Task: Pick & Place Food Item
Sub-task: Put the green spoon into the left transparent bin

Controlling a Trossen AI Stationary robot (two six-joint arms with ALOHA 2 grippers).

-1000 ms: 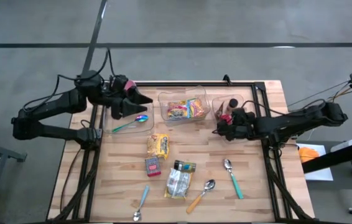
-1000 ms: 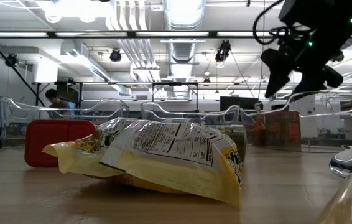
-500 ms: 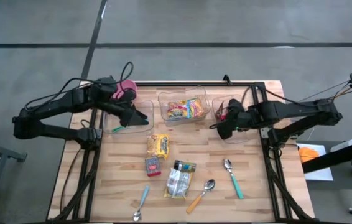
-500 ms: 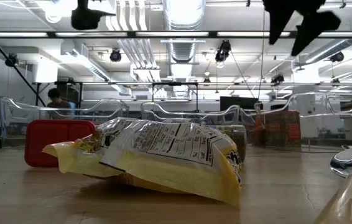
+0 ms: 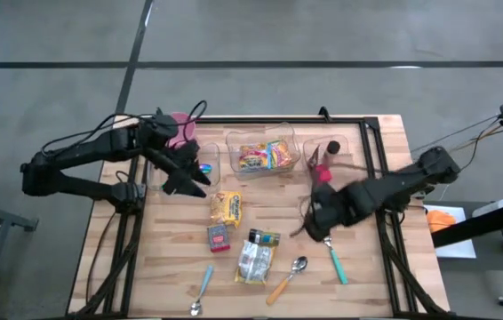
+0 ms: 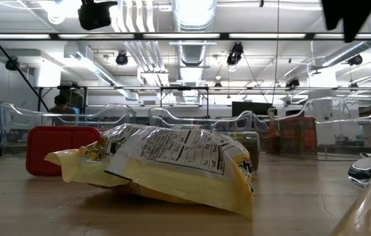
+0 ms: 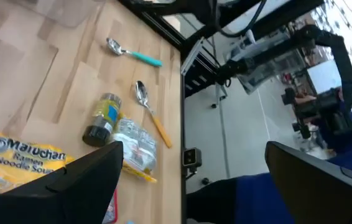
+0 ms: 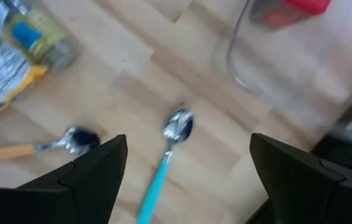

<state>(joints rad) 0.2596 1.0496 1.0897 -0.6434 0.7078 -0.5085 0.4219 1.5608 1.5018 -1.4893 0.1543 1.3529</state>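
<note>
The only writing we could read was "Maruchan Ramen Noodle Soup" on the yellow ramen pack (image 7: 14,163), seen past the left gripper (image 7: 191,168), whose two dark fingers stood wide apart and held nothing. From above, that gripper (image 5: 187,178) hovered over the bench (image 5: 167,253) just beside the ramen pack (image 5: 226,207), near the left clear bin (image 5: 205,164).

The right gripper (image 5: 315,222) was spread open and empty too, above the teal-handled spoon (image 5: 331,249); its own camera showed that spoon (image 8: 166,155) between its fingers, with the orange-handled spoon (image 8: 36,148) nearby.

The high view alone laid out the whole bench — pale wooden planks, three clear plastic bins along the far edge, the middle bin (image 5: 234,142) full of bright wrappers. A small red packet (image 5: 219,237), a dark jar (image 5: 264,238) and a second ramen pack (image 5: 252,262) lay in front of the first.

The low view gave what the others could not: the second pack's (image 6: 172,164) back panel of fine print, too small for us to read, its glossy creased film, and a person (image 6: 59,105) far off in the room.
</note>
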